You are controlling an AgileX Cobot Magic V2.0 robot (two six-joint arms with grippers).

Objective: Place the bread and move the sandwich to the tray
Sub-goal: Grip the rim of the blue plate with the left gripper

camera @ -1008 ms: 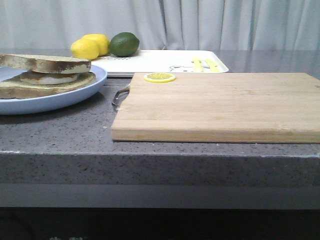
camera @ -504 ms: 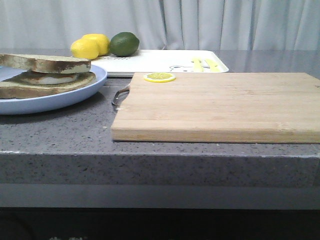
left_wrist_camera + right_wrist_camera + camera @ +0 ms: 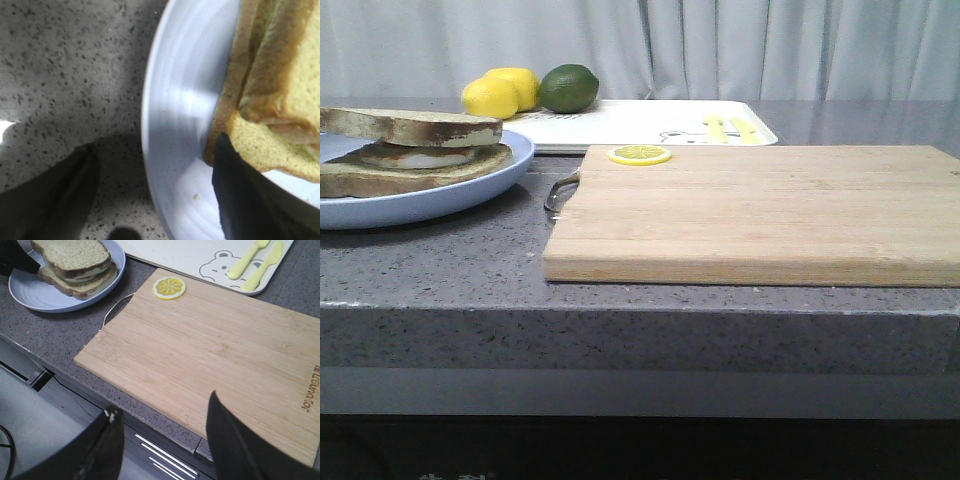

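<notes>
The sandwich (image 3: 420,160) lies on a round light-blue plate (image 3: 470,185) at the left, with the bread (image 3: 415,127) as its top slice over the fried egg. The white tray (image 3: 640,120) lies at the back behind the cutting board. In the left wrist view my left gripper (image 3: 154,142) is open across the plate's rim (image 3: 175,100): one finger is by the sandwich's corner (image 3: 270,75), the other is over the counter. My right gripper (image 3: 165,404) is open and empty above the counter's front edge. The right wrist view also shows the sandwich (image 3: 77,270) and the tray (image 3: 170,252).
A wooden cutting board (image 3: 750,210) with a metal handle fills the middle and right, and a yellow lemon slice (image 3: 639,155) sits on its far left corner. Two lemons (image 3: 500,95) and a lime (image 3: 568,88) stand at the back left. Yellow cutlery (image 3: 730,128) lies on the tray.
</notes>
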